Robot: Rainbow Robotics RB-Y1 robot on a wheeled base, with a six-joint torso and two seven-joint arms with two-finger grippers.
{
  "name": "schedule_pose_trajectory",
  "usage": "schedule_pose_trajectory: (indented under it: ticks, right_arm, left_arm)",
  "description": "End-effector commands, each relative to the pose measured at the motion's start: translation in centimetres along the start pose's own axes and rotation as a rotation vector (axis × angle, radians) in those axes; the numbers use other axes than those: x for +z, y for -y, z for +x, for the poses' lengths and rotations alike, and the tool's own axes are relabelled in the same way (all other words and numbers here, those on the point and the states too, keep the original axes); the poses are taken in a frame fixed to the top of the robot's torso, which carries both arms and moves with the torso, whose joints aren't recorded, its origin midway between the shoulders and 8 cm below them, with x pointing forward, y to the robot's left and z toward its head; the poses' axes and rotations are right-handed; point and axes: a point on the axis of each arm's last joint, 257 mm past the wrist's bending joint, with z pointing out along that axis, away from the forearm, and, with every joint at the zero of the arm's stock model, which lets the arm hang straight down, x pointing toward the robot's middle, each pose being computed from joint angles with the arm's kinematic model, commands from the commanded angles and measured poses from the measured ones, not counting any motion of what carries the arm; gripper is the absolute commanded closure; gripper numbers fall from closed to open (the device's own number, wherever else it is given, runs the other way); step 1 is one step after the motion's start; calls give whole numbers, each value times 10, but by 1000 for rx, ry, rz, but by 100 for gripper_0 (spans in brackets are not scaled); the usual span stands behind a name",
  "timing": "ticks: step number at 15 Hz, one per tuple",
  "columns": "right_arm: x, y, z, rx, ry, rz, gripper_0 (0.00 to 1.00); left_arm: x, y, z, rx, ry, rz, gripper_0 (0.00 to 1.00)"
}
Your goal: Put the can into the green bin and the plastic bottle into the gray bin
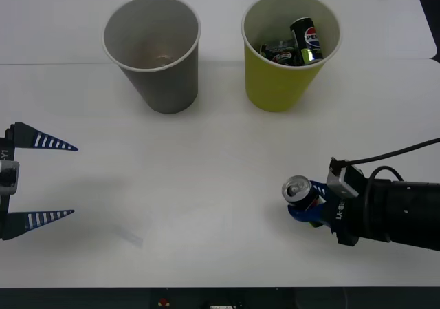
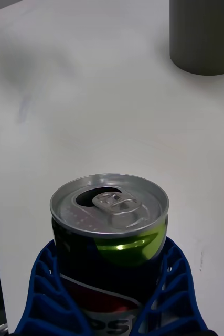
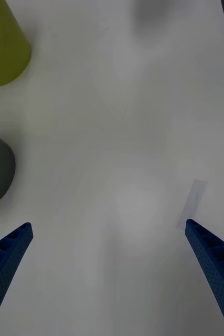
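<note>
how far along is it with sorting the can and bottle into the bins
Done: the green bin already holds a few cans, and the gray bin has something clear at its bottom. In hand: the right gripper has its jaws shut on the can, upright near the table's front edge, well short of the bins. Left: carrying that can to the green bin. The left gripper waits open at the left.

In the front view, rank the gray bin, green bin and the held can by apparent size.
1-2. gray bin and green bin: look alike, no ranking between them.
3. can, clearly smallest, held in the right gripper.
</note>
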Motion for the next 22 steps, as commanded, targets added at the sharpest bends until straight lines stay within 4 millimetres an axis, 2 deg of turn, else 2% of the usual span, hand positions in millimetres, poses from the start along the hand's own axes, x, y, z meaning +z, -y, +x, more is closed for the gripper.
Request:
schedule_pose_trajectory:
  ticks: [1, 4, 6, 11, 13, 17, 19, 22]
  right_arm:
    - [-21, 4, -6, 15, -79, 33, 100]
    - [-41, 9, -18, 36, -139, 87, 100]
    - [-52, 21, -39, 32, -131, 152, 100]
    - [-70, 44, -76, 11, -119, 222, 100]
    - [-79, 57, -106, 20, -52, 253, 100]
    - [-85, 71, -147, 30, 21, 283, 100]
    - [-93, 84, -185, -7, 81, 324, 100]
    - [-95, 106, -209, -12, 109, 340, 100]
  left_arm:
    - [0, 0, 0, 0, 0, 0, 0]
    - [0, 0, 0, 0, 0, 0, 0]
    - [0, 0, 0, 0, 0, 0, 0]
    - [0, 0, 0, 0, 0, 0, 0]
    - [0, 0, 0, 0, 0, 0, 0]
    - [0, 0, 0, 0, 0, 0, 0]
    - [0, 0, 0, 0, 0, 0, 0]
    - [0, 0, 0, 0, 0, 0, 0]
